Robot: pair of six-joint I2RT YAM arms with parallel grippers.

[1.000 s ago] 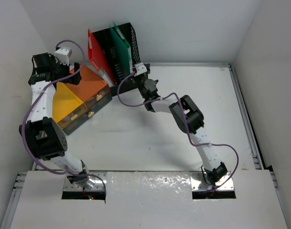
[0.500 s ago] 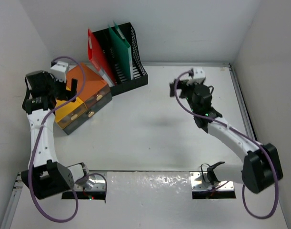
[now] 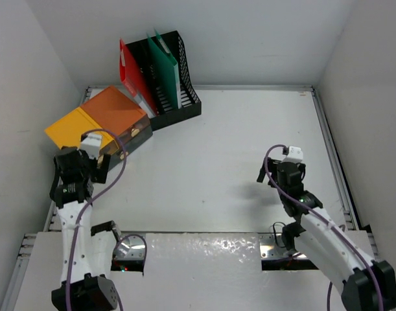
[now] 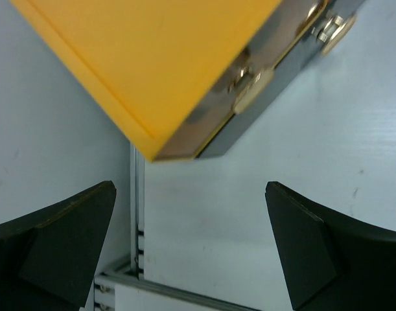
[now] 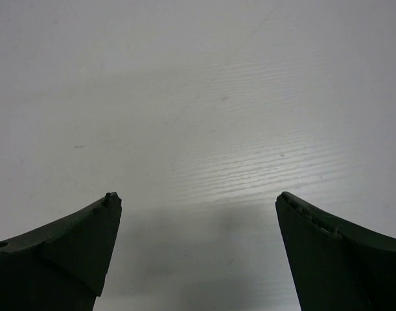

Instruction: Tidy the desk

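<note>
— Where is the desk [image 3: 236, 142] in all this?

— It fills the top view: a big white tabletop with silver rails along its edges, walls close around it, and both arms bolted at the near side.

— What sits on it?

— Everything is bunched in the far left corner. An orange and yellow box [image 3: 97, 120] lies at an angle, its dark front with brass-coloured handles facing the middle of the desk. Just beside it, further back, stands a black mesh file rack [image 3: 178, 84] with a red folder [image 3: 129, 71] and a green folder [image 3: 164, 61] upright in it.

— And the left gripper [image 4: 190, 186]?

— It hovers near the box's yellow corner, fingers spread wide apart. Its camera shows that corner hanging over the left rail [image 4: 138, 214], and only bare desk and rail between the fingers.

— The right gripper [image 5: 198, 194]?

— It is on the right side, well apart from the box and rack. Its fingers are also spread wide, with plain white tabletop between them.
</note>
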